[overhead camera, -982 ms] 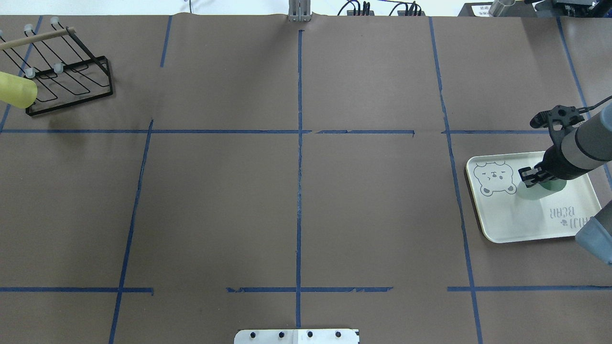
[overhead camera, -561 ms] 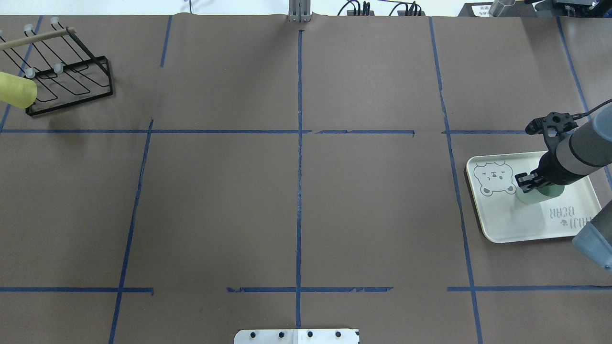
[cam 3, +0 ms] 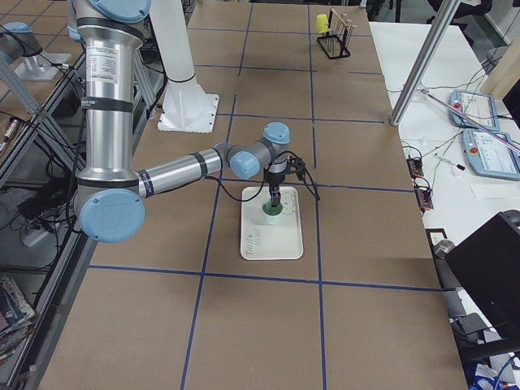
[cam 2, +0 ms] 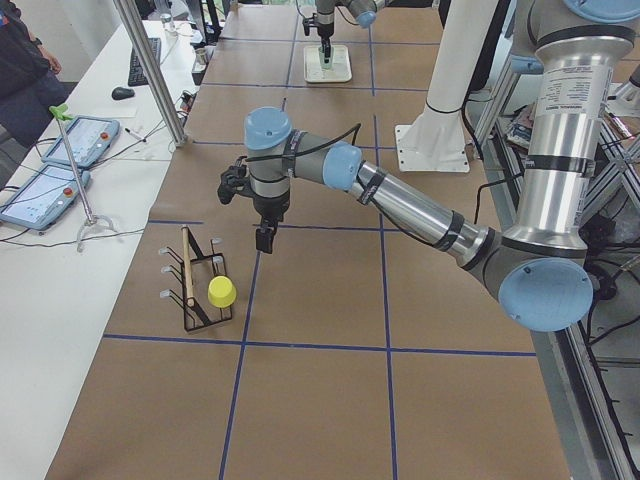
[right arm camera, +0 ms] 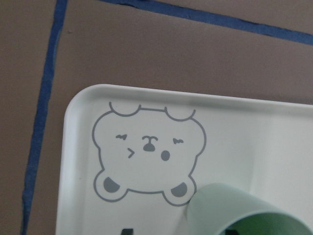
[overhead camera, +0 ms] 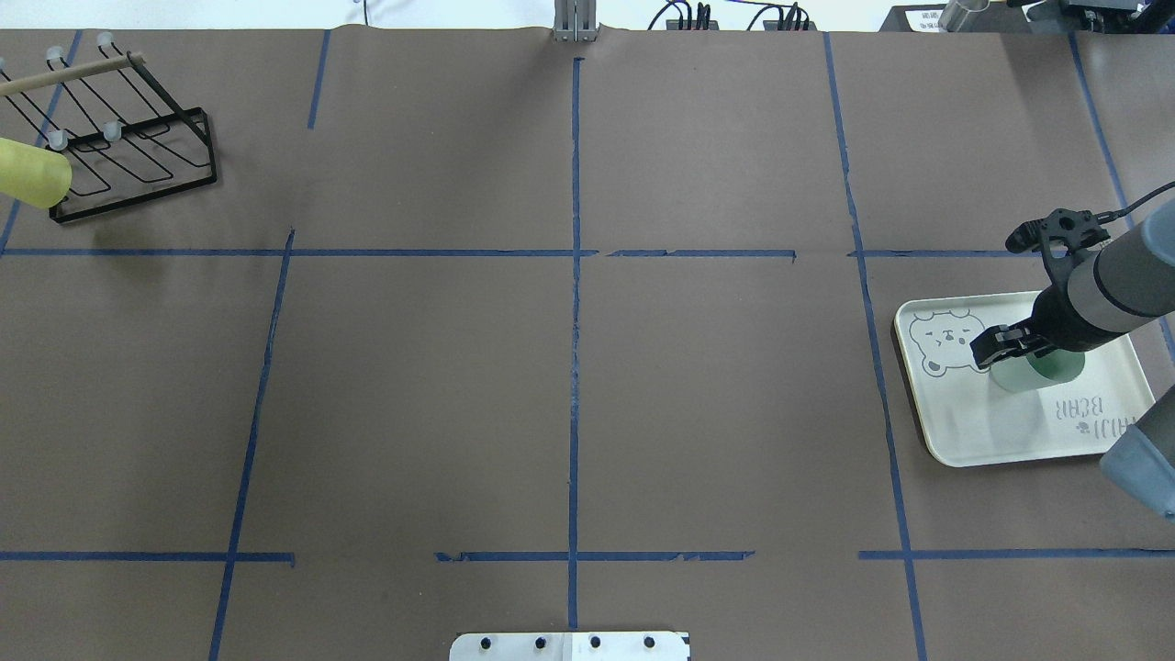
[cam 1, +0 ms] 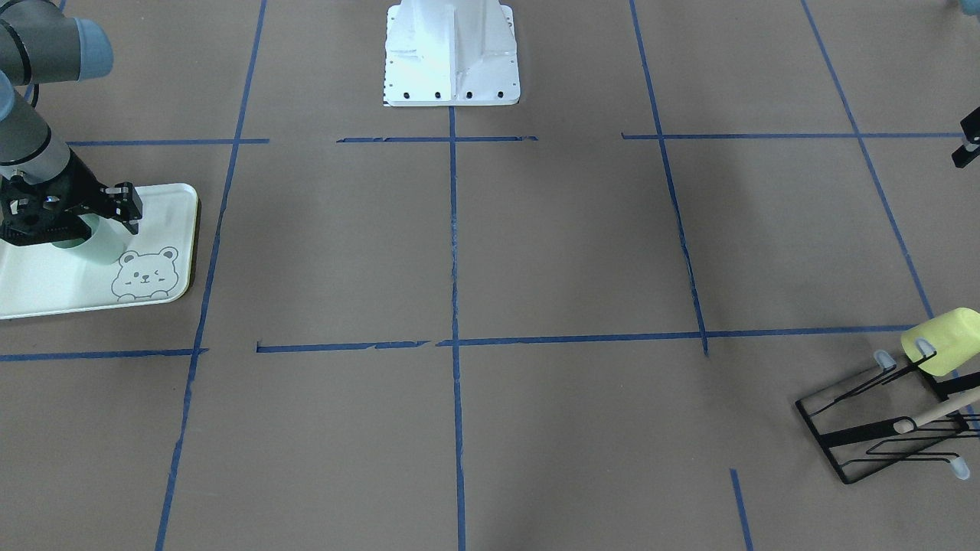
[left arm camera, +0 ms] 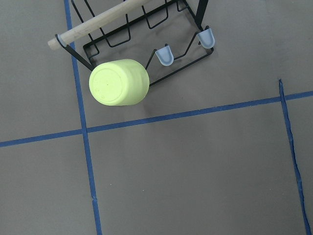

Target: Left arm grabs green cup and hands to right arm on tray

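The green cup (overhead camera: 1019, 378) stands upright on the tray (overhead camera: 1001, 431) beside the bear drawing, and also shows in the front-facing view (cam 1: 99, 243) and the right wrist view (right arm camera: 220, 205). My right gripper (overhead camera: 1010, 351) is at the cup's rim with its jaws spread. One finger (overhead camera: 980, 355) is outside the cup's wall and the other looks to be inside the cup. My left gripper (cam 2: 263, 238) hangs above the table near the rack. Only an edge of it shows in the front-facing view (cam 1: 968, 141), and I cannot tell if it is open.
A black wire rack (overhead camera: 138, 156) stands at the table's far left with a pale yellow cup (overhead camera: 32, 174) hung on it, seen close below the left wrist (left arm camera: 119, 82). Blue tape lines grid the brown table. The robot's white base (cam 1: 452, 53) is at the near middle edge.
The right gripper's jaws have spread apart at the cup's rim, with the outer finger moving away from the cup. The cup stays standing on the tray.
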Action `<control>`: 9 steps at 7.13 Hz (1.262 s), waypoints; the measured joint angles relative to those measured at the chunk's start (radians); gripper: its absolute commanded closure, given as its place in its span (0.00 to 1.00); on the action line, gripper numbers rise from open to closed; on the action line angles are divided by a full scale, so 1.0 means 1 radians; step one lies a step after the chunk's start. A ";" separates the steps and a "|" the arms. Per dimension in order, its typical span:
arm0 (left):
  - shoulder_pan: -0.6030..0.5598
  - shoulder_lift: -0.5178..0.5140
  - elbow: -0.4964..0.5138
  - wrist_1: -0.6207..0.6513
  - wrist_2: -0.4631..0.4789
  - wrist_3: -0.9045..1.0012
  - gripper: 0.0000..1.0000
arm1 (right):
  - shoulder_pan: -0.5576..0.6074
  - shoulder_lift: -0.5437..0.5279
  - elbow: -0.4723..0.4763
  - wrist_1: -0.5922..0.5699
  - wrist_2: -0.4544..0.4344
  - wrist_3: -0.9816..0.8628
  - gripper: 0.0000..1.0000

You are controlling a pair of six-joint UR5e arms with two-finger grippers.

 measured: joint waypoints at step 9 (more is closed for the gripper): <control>-0.161 0.185 0.032 -0.016 -0.008 0.285 0.00 | 0.593 -0.042 0.054 -0.520 0.186 -0.880 0.01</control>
